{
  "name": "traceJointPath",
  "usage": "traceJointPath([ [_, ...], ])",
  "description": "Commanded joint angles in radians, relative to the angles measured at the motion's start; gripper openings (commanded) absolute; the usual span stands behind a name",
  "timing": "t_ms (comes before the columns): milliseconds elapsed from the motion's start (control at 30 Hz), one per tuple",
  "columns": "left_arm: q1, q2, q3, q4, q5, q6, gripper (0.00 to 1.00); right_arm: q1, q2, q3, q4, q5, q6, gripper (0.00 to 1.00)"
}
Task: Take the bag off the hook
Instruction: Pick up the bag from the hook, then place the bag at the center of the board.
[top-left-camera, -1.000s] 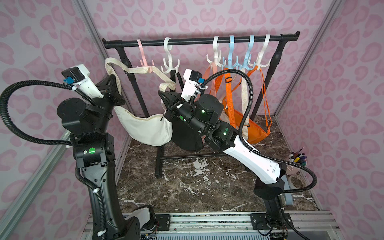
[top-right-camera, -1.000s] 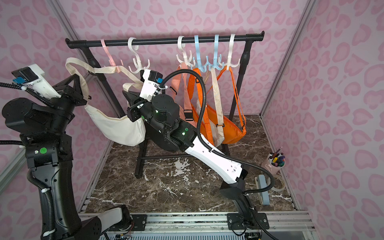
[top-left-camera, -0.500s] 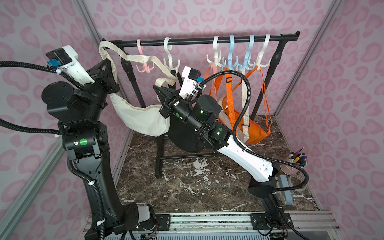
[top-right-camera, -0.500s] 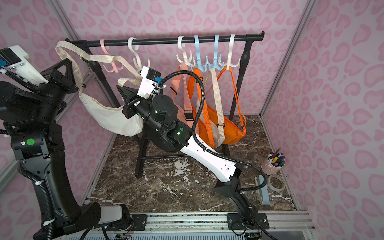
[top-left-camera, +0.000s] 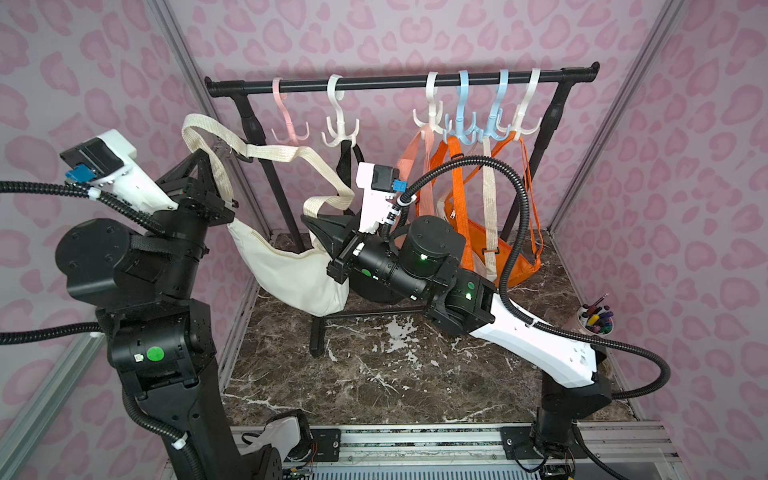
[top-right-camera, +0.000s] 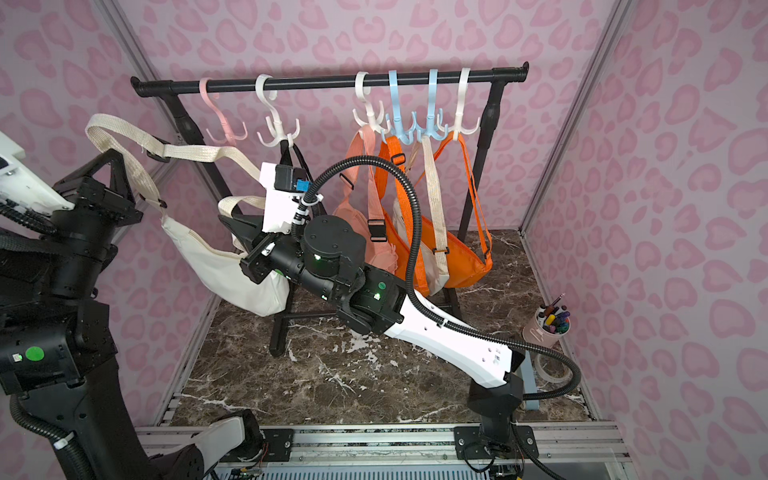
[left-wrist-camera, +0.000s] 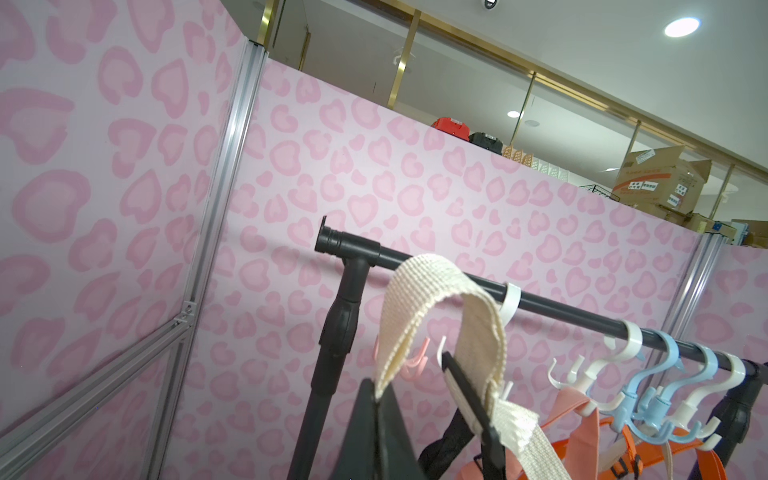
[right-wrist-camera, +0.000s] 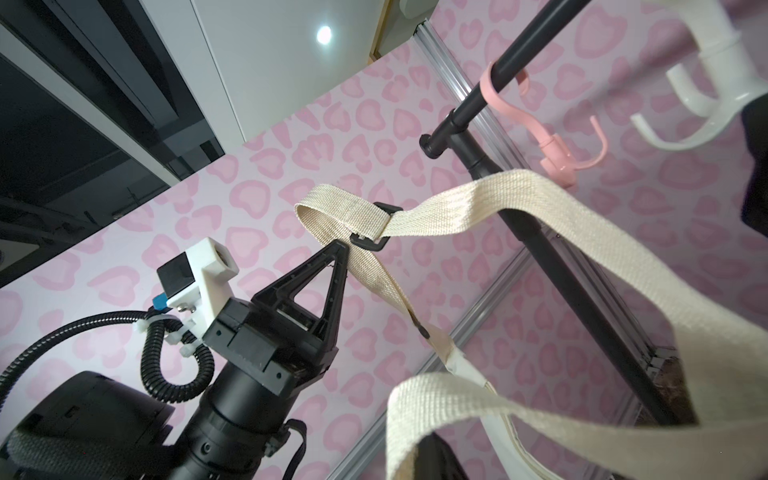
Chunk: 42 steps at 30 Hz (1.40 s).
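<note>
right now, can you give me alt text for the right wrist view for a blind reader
The left gripper, jaws shut, pinches a cream strap beside its black buckle; the strap sags across the frame in front of the black rack. A pink hook on it looks empty.

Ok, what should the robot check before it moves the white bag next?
1. Strap off the pink hook: ok, the hook is bare.
2. Left tool shut on the strap: ok.
3. Right tool shut on the strap: ok.
4. Strap clear of the rack post: cannot tell, it crosses the post in both top views.
5. Bag off the floor: ok, it hangs between the tools.
</note>
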<state>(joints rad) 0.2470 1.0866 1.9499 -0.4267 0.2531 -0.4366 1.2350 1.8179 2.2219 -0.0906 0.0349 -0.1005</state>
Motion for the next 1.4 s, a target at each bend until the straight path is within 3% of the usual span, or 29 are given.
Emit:
traceJointPath([
  [0,-0.012,-0.07,-0.094,-0.027,-0.05,0.02,0.03,0.019,-0.076,-0.148,0.062,0.038,-0.012,0.0],
  [400,-0.223,-0.319,-0.583,-0.017,-0.238,-0.019,0.03,0.084,-0.296,-0.586,0.02,0.172,0.039,0.0],
  [633,-0.327,-0.387,-0.78,-0.172,-0.321,-0.07,0.03,0.112,-0.374,-0.816,-0.059,0.244,0.128,0.0],
  [1000,-0.364,-0.482,-0.942,-0.316,-0.456,-0.104,0.03,0.131,-0.381,-0.945,-0.156,0.337,0.256,0.0],
  [1167,-0.367,-0.458,-0.95,-0.297,-0.482,-0.09,0.03,0.101,-0.351,-0.979,-0.192,0.371,0.345,0.0],
  [1367,-0.368,-0.443,-1.074,-0.192,-0.477,-0.084,0.03,0.06,-0.297,-1.028,-0.194,0.349,0.406,0.0],
])
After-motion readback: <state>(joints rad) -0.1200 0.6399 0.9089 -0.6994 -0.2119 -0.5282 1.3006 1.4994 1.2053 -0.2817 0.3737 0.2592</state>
